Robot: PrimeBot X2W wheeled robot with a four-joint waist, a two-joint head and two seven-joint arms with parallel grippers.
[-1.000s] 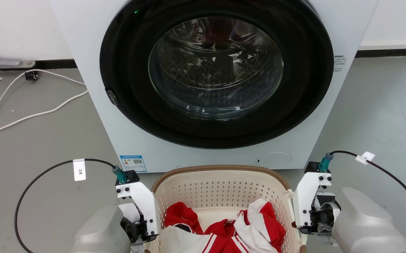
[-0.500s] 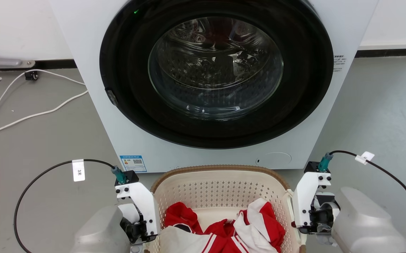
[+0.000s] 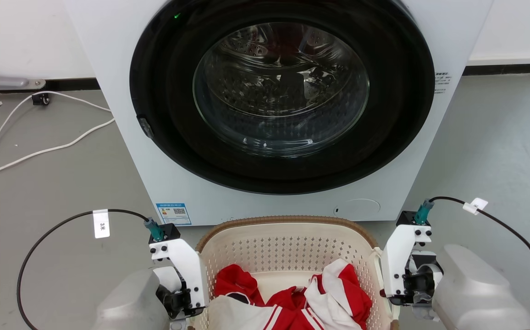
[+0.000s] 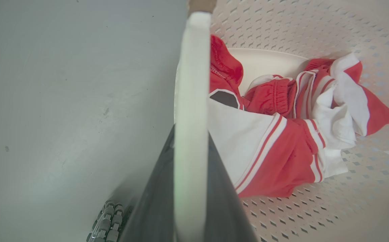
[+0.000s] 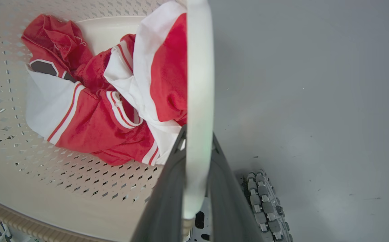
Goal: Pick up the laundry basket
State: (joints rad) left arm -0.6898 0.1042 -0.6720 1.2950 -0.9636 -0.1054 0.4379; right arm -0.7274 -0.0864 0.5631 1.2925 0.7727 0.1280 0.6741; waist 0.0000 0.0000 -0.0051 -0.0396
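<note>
The laundry basket sits at the bottom centre of the head view, on the floor just before the washing machine, with red and white clothes inside. My left gripper is closed on its left handle, and my right gripper on its right handle. I judge the grasp is made. Next should come an even lift with both arms together, so that nothing tilts.

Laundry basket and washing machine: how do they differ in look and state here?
The laundry basket is cream with a brown rim; the washing machine is white with a black round door. The basket is open-topped, holding red-and-white clothes; the machine's door is shut. The basket is much smaller. Both show perforated surfaces.
</note>
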